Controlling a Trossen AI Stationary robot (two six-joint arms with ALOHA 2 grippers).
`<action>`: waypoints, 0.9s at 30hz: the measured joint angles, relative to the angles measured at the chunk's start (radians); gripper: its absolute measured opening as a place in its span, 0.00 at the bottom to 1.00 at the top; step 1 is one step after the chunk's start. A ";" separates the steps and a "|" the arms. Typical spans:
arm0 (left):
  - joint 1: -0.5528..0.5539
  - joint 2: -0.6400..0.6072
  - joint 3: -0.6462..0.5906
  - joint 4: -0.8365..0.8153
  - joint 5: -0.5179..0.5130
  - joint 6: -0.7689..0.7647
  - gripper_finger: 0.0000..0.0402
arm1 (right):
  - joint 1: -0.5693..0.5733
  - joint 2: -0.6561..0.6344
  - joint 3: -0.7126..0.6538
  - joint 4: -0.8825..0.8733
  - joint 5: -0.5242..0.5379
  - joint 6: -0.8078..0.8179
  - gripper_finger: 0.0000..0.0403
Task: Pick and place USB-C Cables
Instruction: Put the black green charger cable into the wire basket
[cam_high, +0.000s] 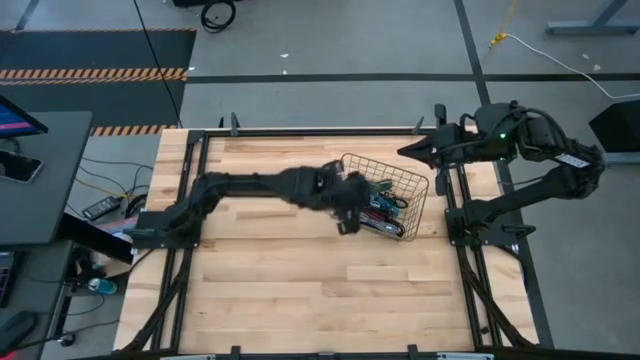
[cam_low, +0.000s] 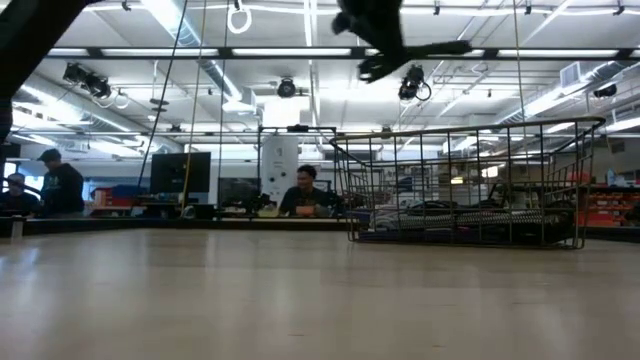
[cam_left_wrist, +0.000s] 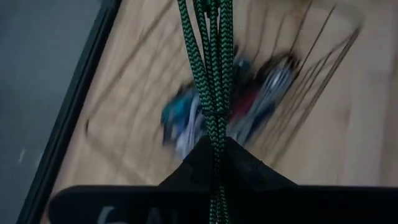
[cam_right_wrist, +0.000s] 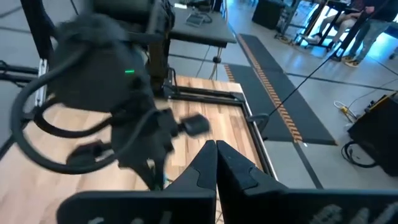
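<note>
A bronze wire-mesh basket (cam_high: 424, 186) stands right of the table's middle, with several coloured USB-C cables (cam_high: 384, 207) lying inside on its bottom. My left gripper (cam_high: 346, 212) hangs over the basket's left edge, shut on a green-and-black braided cable (cam_left_wrist: 213, 74). In the left wrist view the basket's cables (cam_left_wrist: 255, 102) show blurred below it. The low view has this gripper (cam_low: 378, 45) high above the basket (cam_low: 470, 190). My right gripper (cam_high: 406, 152) waits shut in the air off the basket's far right corner, with nothing in it (cam_right_wrist: 216, 146). My left gripper pinches several strands of the green-and-black cable (cam_left_wrist: 217, 144) between its two fingers. The strands run along the fingers and out past their tips. The fingers slant downward from the table's left. The bundle is lifted clear, above the basket.
Bare wooden tabletop (cam_high: 300, 280) lies in front of and to the left of the basket. Black frame rails (cam_high: 190, 180) run along the table's left and right sides. People sit at desks in the room beyond the table (cam_low: 305, 195).
</note>
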 joint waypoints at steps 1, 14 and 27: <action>0.013 0.000 0.000 0.043 0.029 0.045 0.05 | 0.000 -0.005 0.000 0.003 0.000 0.007 0.01; 0.089 0.040 0.000 0.165 0.228 0.333 0.05 | 0.000 -0.076 0.000 0.078 0.000 0.042 0.01; 0.062 0.185 0.001 0.201 0.377 0.442 0.05 | 0.000 -0.063 0.001 0.116 0.000 0.087 0.01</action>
